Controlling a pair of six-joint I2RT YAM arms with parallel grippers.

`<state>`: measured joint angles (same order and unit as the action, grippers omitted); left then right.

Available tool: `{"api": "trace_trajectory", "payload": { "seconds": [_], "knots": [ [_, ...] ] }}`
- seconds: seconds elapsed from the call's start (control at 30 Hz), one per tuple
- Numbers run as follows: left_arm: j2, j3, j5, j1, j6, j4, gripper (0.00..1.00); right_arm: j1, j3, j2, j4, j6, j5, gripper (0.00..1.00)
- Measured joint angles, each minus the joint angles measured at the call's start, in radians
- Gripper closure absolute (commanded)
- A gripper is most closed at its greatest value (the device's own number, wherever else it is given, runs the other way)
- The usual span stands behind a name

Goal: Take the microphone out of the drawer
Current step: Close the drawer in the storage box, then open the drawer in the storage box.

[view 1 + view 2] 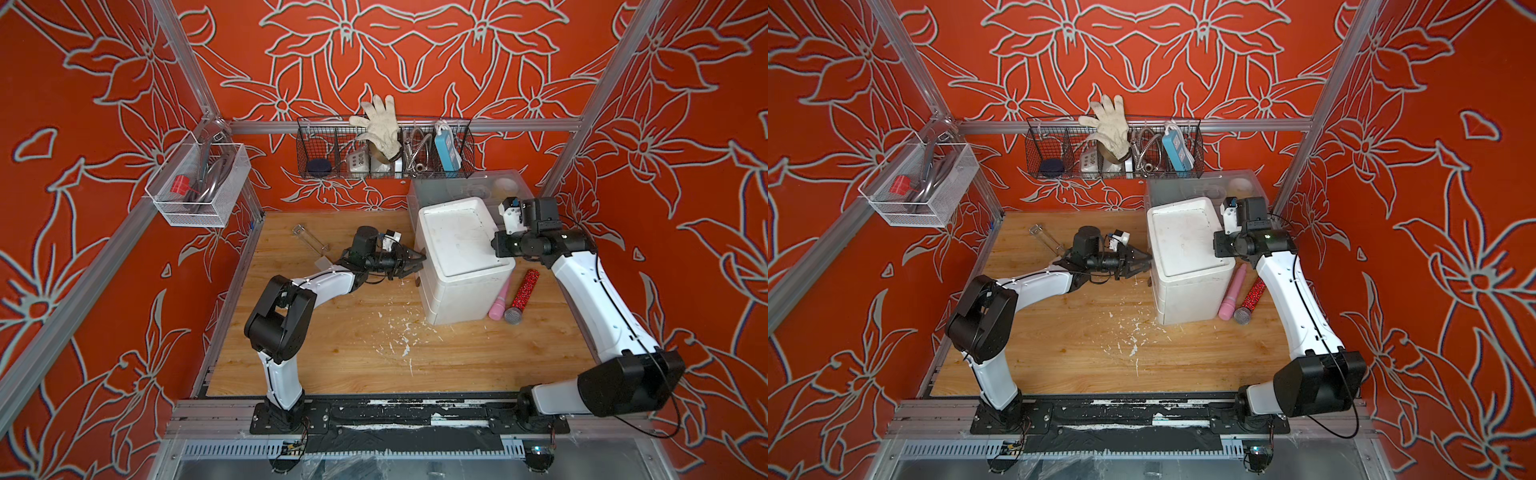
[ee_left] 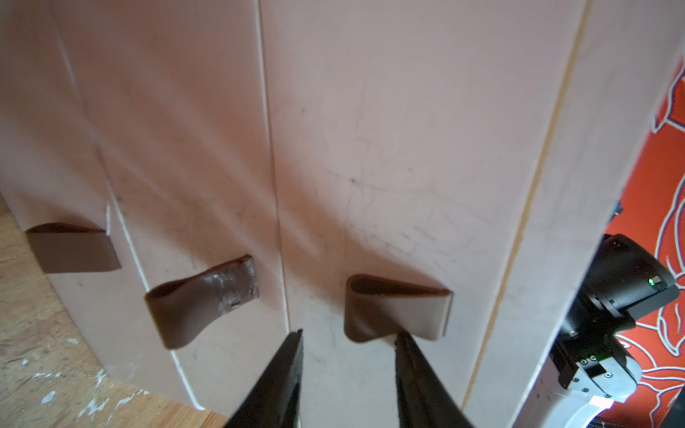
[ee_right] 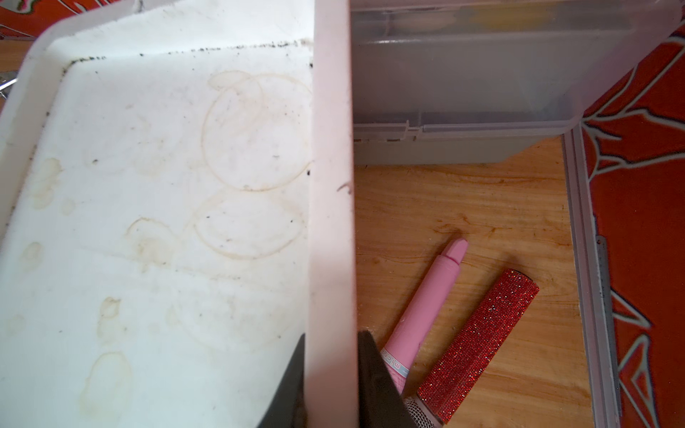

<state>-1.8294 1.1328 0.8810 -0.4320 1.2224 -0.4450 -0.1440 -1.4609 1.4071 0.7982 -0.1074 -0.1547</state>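
In both top views, a white drawer box stands on the wooden tabletop, toward its back right corner. A pink microphone and a red sparkly microphone lie flat, side by side, between the box and the tabletop's right edge.

In the left wrist view, the left fingers are open and hold nothing. One tip sits right at a brown handle, the one nearest the box's top.

In the right wrist view, the right fingers pinch the box's raised top rim, one on each side.
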Motion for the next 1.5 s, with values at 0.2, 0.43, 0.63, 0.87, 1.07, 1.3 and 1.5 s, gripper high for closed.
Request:
{"api": "trace_trajectory", "payload": {
  "seconds": [0.2, 0.43, 0.63, 0.87, 1.07, 1.3, 1.5],
  "knots": [
    [0.01, -0.121, -0.003, 0.031, 0.002, -0.049, 0.56, 0.0, 0.0, 0.0, 0.0, -0.003, 0.001, 0.95],
    [0.009, -0.213, -0.016, 0.06, 0.063, -0.213, 0.53, 0.0, 0.0, 0.0, 0.0, -0.004, 0.0, 0.95],
    [-0.053, -0.22, -0.029, 0.059, 0.145, -0.453, 0.57, 0.0, 0.0, 0.0, 0.0, -0.006, 0.0, 0.95],
    [-0.115, -0.22, -0.037, 0.059, 0.163, -0.514, 0.57, 0.0, 0.0, 0.0, 0.0, -0.007, 0.0, 0.95],
    [-0.116, -0.216, -0.04, 0.055, 0.143, -0.507, 0.57, 0.0, 0.0, 0.0, 0.0, -0.007, 0.0, 0.95],
    [-0.155, -0.184, -0.047, 0.029, 0.159, -0.534, 0.59, 0.0, 0.0, 0.0, 0.0, -0.007, 0.0, 0.95],
    [-0.182, -0.184, -0.049, 0.022, 0.173, -0.545, 0.6, 0.0, 0.0, 0.0, -0.001, -0.007, 0.0, 0.95]
  ]
}}
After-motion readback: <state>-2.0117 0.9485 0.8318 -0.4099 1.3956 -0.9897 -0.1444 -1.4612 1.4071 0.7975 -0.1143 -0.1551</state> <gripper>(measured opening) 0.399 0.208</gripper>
